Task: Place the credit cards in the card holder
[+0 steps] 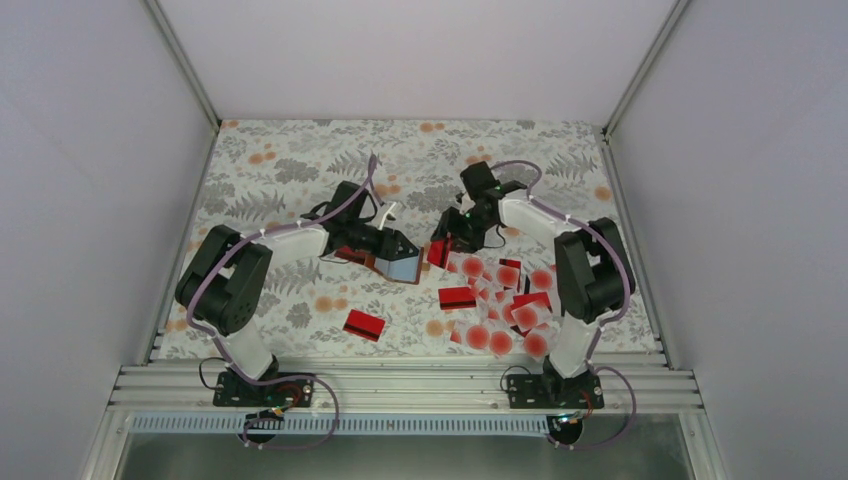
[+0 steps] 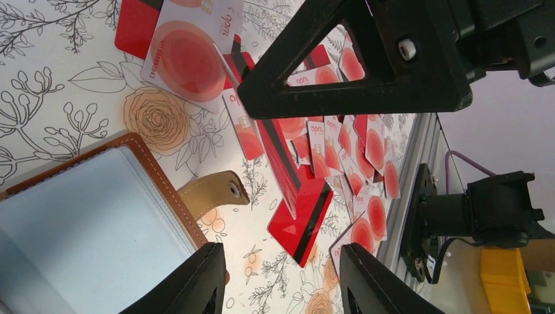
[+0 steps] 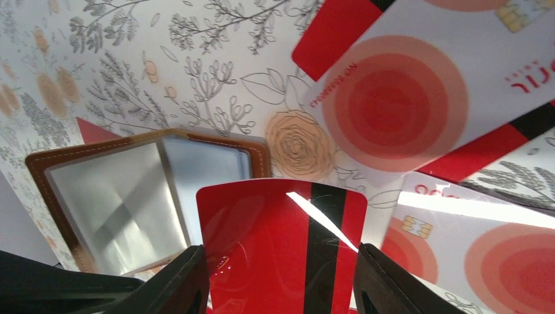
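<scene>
Closest to me, a lone red card [image 1: 365, 325] lies on the flowery table [image 1: 280, 170]. On my right side, lots of cards [image 1: 510, 305] lie in a messy heap. A bit farther out, my right gripper [image 3: 280, 252] pinches a striped red card [image 3: 262, 242] by its sides, just beside the open brown wallet [image 2: 85, 216]. My left gripper [image 2: 283, 248] is spread apart, and the table shows between its fingers. One finger [image 2: 196, 281] sits over the wallet's edge.

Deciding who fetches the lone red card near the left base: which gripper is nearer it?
Left. The left gripper hangs just beyond the lone red card, by the card holder; the right gripper is farther off to its right.
</scene>
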Robot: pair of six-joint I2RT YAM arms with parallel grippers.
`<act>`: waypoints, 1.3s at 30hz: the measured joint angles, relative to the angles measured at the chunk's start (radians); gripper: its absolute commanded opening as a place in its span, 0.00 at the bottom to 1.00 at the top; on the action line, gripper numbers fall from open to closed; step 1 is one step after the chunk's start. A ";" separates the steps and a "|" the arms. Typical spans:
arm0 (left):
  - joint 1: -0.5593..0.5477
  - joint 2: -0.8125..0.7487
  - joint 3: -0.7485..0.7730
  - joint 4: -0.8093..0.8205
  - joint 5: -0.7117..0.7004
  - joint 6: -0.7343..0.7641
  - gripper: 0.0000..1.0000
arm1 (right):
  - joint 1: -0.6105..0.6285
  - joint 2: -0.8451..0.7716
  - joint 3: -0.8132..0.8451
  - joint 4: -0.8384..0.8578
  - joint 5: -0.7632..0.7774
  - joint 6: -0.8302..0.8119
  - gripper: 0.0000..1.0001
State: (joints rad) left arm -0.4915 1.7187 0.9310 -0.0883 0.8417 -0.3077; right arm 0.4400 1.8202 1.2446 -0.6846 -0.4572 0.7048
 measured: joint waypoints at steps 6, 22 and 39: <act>0.001 0.000 0.000 0.011 0.004 -0.020 0.45 | 0.024 0.021 0.054 0.001 0.000 0.028 0.46; 0.002 0.015 0.051 0.012 -0.014 -0.058 0.38 | 0.082 0.068 0.146 -0.006 0.021 0.054 0.45; 0.003 0.065 0.106 -0.035 -0.108 -0.087 0.25 | 0.092 0.070 0.166 -0.007 0.018 0.054 0.44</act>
State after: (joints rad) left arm -0.4889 1.7840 1.0374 -0.1238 0.7334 -0.3943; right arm 0.5323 1.8900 1.4105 -0.6918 -0.4389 0.7589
